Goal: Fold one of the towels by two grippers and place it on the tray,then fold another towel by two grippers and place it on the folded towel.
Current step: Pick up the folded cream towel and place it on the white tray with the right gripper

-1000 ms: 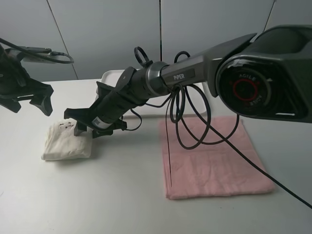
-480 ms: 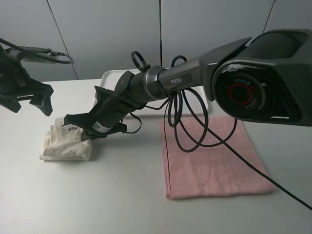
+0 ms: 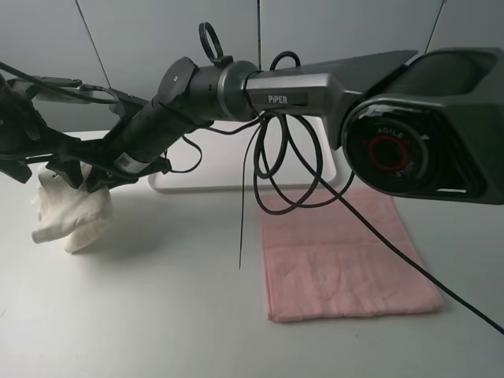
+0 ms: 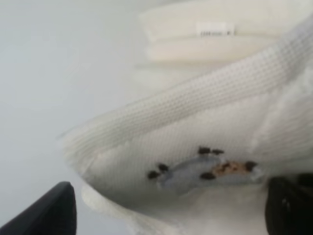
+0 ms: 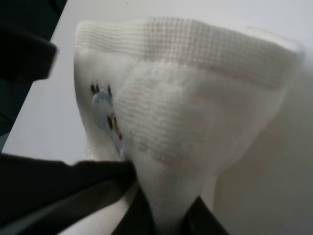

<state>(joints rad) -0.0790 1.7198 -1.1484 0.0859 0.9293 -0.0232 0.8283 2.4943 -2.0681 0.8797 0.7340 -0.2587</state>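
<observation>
The cream towel (image 3: pixel 69 214) hangs folded and bunched above the table at the far left, its embroidered mark (image 4: pixel 205 169) facing the left wrist camera. My right gripper (image 3: pixel 88 175) reaches across from the right and is shut on the towel's top edge (image 5: pixel 186 98), holding it up. My left gripper (image 3: pixel 43 167) is open right beside it, its dark fingertips (image 4: pixel 49 210) flanking the cloth without pinching it. The pink towel (image 3: pixel 346 252) lies flat on the table at the right. The white tray (image 3: pixel 224 161) sits at the back, partly hidden by the right arm.
Black cables (image 3: pixel 276 169) loop down from the right arm over the tray and the pink towel's far edge. The right arm's large base (image 3: pixel 417 126) fills the upper right. White tabletop (image 3: pixel 157 315) lies in front of the towels.
The right gripper closed on the cream towel and lifted it off the table, up and to the left, next to the left gripper. The left arm has hardly moved.
</observation>
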